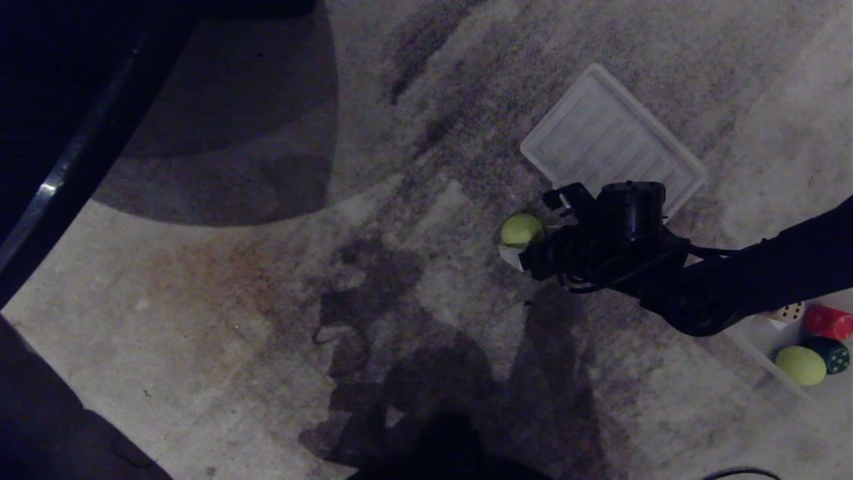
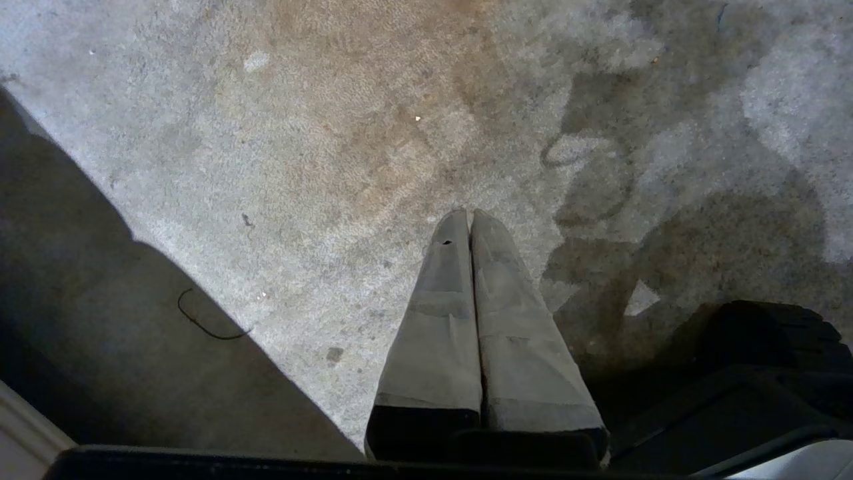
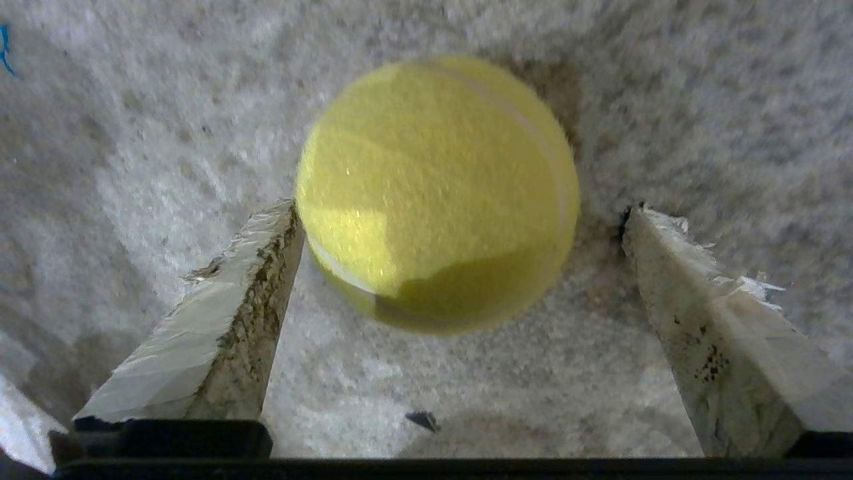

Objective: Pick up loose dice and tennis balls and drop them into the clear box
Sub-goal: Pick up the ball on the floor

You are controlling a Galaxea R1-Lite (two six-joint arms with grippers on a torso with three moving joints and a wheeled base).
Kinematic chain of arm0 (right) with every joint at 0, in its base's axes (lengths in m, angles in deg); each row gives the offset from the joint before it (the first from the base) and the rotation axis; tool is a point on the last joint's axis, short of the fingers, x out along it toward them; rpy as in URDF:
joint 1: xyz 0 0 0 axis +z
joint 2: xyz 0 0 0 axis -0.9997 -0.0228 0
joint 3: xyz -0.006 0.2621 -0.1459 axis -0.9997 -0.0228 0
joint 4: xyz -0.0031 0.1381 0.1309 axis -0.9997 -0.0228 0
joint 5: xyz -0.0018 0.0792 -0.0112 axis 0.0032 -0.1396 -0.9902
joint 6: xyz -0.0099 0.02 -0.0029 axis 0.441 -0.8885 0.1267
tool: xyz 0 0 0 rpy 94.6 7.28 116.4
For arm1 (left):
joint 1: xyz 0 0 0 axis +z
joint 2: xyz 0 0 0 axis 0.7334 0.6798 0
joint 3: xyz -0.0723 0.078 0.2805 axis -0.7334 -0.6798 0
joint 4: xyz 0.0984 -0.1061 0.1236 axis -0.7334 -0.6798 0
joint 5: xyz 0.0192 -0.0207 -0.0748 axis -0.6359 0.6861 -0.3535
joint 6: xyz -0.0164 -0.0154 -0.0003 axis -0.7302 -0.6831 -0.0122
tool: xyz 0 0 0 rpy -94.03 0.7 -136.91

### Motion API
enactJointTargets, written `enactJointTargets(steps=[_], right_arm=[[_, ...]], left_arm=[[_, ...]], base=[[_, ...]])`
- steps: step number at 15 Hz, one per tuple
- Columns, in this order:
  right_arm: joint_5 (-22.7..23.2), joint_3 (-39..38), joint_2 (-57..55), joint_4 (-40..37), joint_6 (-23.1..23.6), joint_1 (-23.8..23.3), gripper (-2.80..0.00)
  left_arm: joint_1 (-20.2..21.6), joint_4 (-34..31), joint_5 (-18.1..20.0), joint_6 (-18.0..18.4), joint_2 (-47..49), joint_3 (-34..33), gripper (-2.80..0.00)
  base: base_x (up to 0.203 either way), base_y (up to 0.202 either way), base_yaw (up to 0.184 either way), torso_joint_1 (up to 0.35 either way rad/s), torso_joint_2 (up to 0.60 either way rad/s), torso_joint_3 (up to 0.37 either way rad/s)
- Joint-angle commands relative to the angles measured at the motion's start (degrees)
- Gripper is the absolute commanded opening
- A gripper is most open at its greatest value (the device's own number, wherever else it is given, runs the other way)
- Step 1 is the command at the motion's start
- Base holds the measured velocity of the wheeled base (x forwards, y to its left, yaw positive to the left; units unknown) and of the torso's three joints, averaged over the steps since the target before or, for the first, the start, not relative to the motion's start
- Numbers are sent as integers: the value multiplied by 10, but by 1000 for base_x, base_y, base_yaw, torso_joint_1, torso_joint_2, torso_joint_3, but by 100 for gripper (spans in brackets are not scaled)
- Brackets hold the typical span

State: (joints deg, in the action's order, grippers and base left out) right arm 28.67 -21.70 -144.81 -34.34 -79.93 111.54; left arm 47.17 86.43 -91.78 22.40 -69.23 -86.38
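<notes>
A tennis ball on the carpet is straddled by the right end effector, spread wide and gripping nothing.

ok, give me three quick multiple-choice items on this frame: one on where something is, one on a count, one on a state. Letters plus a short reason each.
1. Where is the loose tennis ball?
A. inside the clear box
B. on the carpet next to a corner of the ribbed lid
C. on top of the lid

2. How many things show in the clear box in the head view?
A. one
B. two
C. four

3. How does the right hand stand?
A. open, fingers either side of the ball
B. shut on the ball
C. shut and empty

Key:
1 B: head view shows the ball on carpet by the lid's near corner.
2 C: a tennis ball, a green die, a red die and a beige die, partly hidden by the arm.
3 A: the right wrist view shows a clear gap at one finger.
</notes>
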Motion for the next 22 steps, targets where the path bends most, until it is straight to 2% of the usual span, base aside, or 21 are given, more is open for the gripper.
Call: enactJointTargets(steps=[1, 5, 6, 15, 19, 22], right_arm=[[2, 6, -8, 21, 1, 0, 0], [1, 23, -3, 20, 1, 0, 0], [1, 25, -6, 20, 1, 0, -280], [-7, -2, 10, 13, -4, -1, -280], [-51, -91, 117, -47, -22, -17, -280], [-92, -183, 242, -127, -48, -34, -280]], left_arm=[[0, 0, 0, 0, 0, -1, -280], [0, 0, 0, 0, 0, -1, -280], [0, 0, 0, 0, 1, -1, -280], [0, 0, 0, 0, 1, -1, -280], [0, 0, 0, 0, 1, -1, -280], [0, 0, 0, 0, 1, -1, -280]], base=[[0, 0, 0, 0, 0, 0], [0, 0, 0, 0, 0, 0], [0, 0, 0, 0, 0, 0], [0, 0, 0, 0, 0, 0], [0, 0, 0, 0, 0, 0], [0, 0, 0, 0, 0, 0]])
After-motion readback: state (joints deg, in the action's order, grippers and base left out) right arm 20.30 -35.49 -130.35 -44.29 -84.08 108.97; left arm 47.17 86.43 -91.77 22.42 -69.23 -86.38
